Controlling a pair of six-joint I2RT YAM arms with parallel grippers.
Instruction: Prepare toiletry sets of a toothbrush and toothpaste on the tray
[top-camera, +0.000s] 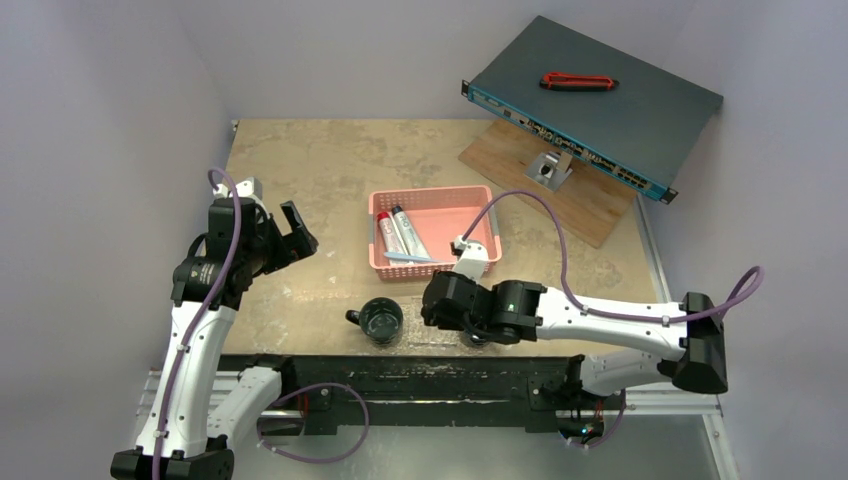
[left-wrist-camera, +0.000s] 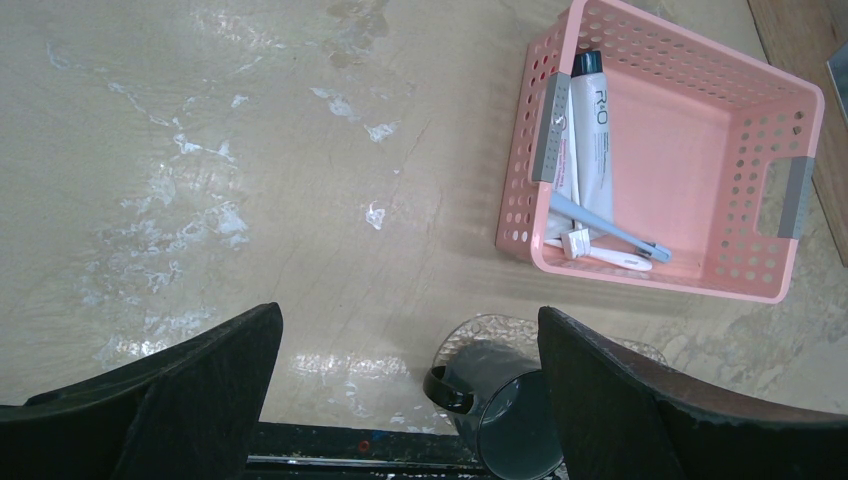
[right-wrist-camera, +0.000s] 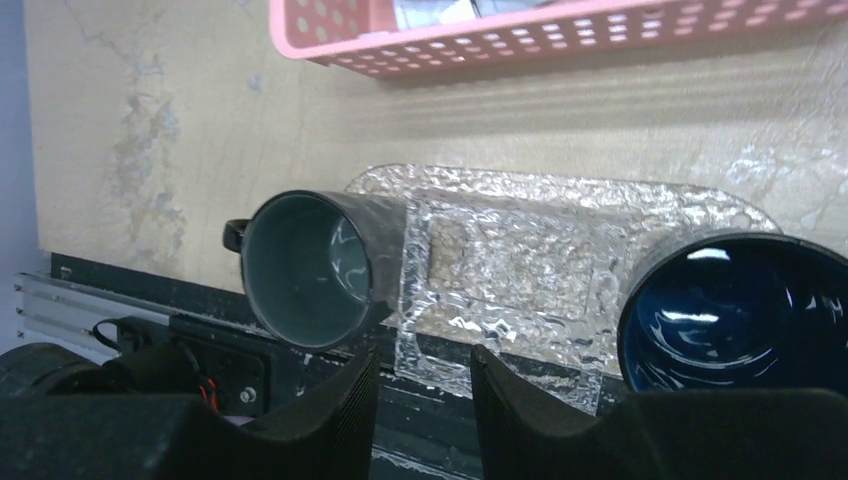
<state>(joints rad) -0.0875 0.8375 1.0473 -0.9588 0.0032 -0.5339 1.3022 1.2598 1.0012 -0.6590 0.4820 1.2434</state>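
Note:
Two toothpaste tubes and a light blue toothbrush lie in the pink basket. In the left wrist view the white toothpaste, the blue toothbrush and a white toothbrush lie along the basket's left side. The clear tray sits at the table's near edge and holds a grey mug and a dark blue mug. My right gripper is open and well above the tray. My left gripper is open and empty, above the table left of the basket.
A dark network switch with a red tool on top rests tilted on a wooden board at the back right. A black rail runs along the table's near edge. White walls close in both sides.

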